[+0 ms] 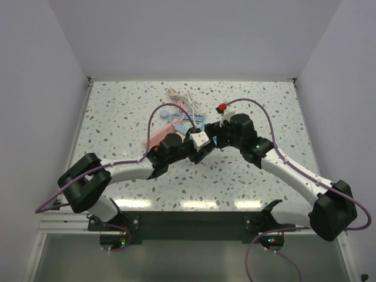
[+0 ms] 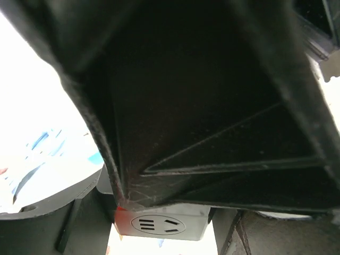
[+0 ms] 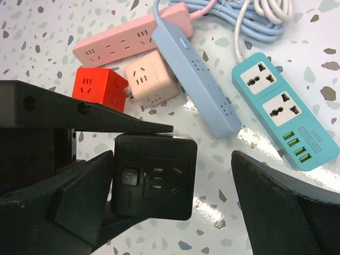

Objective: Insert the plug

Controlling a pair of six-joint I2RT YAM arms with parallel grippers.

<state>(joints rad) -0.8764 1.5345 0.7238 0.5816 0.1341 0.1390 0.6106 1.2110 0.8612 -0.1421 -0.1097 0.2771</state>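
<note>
The plug (image 3: 154, 178) is a black square block with a socket face and a power button, held well above the table. My left gripper (image 1: 194, 144) is shut on it, one finger (image 3: 114, 119) above it and one below. In the left wrist view a white socket face (image 2: 159, 226) with a red corner sits between my left gripper (image 2: 159, 229) fingers. I cannot tell whether it is the same block. My right gripper (image 3: 172, 159) is open around the plug. Its left finger (image 3: 79, 196) rests by the plug's side and its right finger (image 3: 281, 207) stands well clear. From above, my right gripper (image 1: 216, 136) meets the left at the plug.
Beyond the plug lie a pink power strip (image 3: 133, 37), a light blue strip (image 3: 196, 79), a teal strip (image 3: 284, 117) with USB ports, a red cube socket (image 3: 98, 87), a pale pink cube socket (image 3: 151, 79) and coiled white cable (image 3: 265, 16). A black finger fills most of the left wrist view.
</note>
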